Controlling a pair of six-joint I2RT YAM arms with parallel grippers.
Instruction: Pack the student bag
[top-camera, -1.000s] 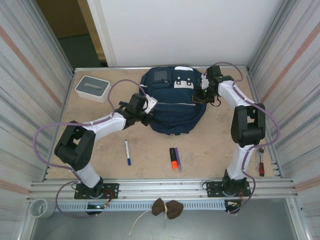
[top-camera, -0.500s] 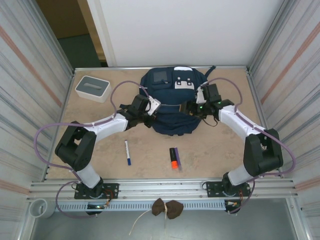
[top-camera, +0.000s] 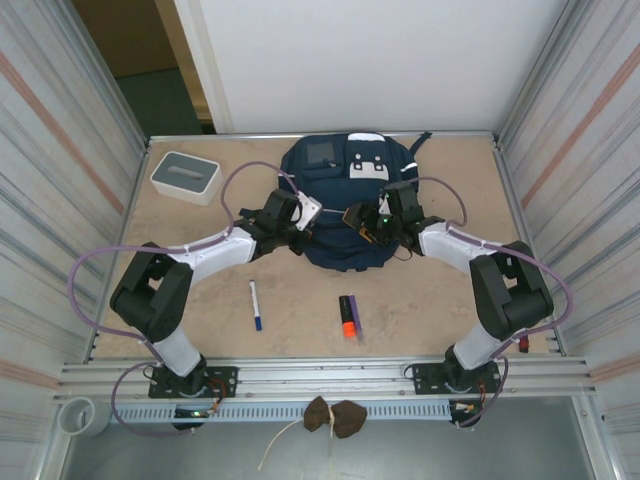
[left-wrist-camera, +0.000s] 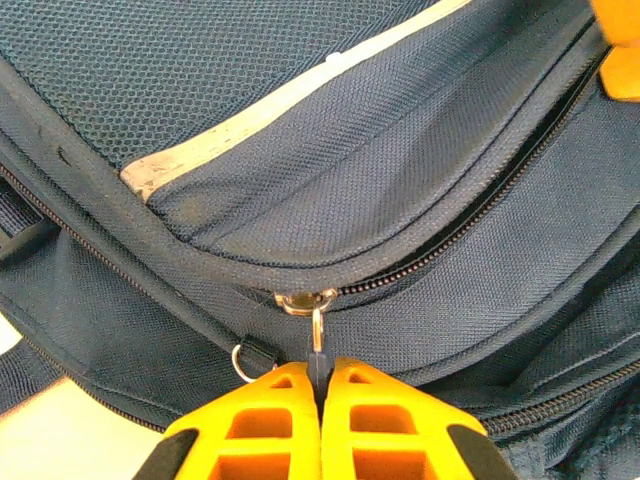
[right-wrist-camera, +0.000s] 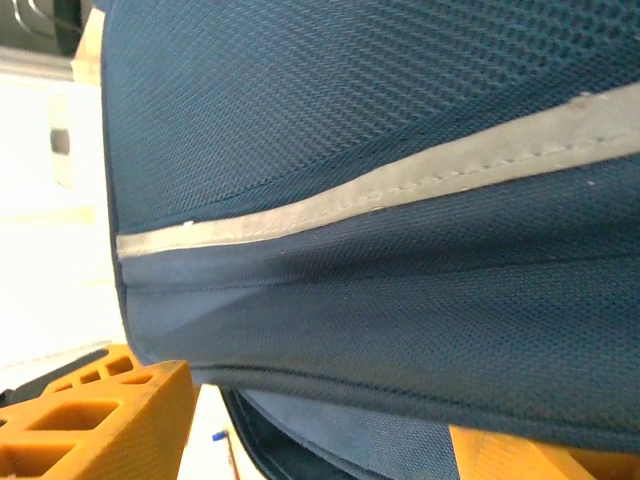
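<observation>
Zipper stage: student bag (top-camera: 345, 205) lies flat at the far middle of the table (top-camera: 430, 300), a gripper on each side.
Top view: left gripper (top-camera: 306, 232) at the bag's left edge, right gripper (top-camera: 356, 222) over its front; pen (top-camera: 255, 305) and highlighter (top-camera: 348, 315) lie nearer, unpacked. Left wrist view: left gripper (left-wrist-camera: 320, 378) clenched on the zipper pull (left-wrist-camera: 317, 340). Right wrist view: right gripper (right-wrist-camera: 320, 410) released, jaws straddling a fabric lip. Judgement: soft, limp cloth, likely to fold and slide; best held by pull tab and seam edge.

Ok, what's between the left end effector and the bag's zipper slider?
The zipper pull, pinched in the left end effector and hooked to the slider on the bag; the left wrist view shows it.
</observation>
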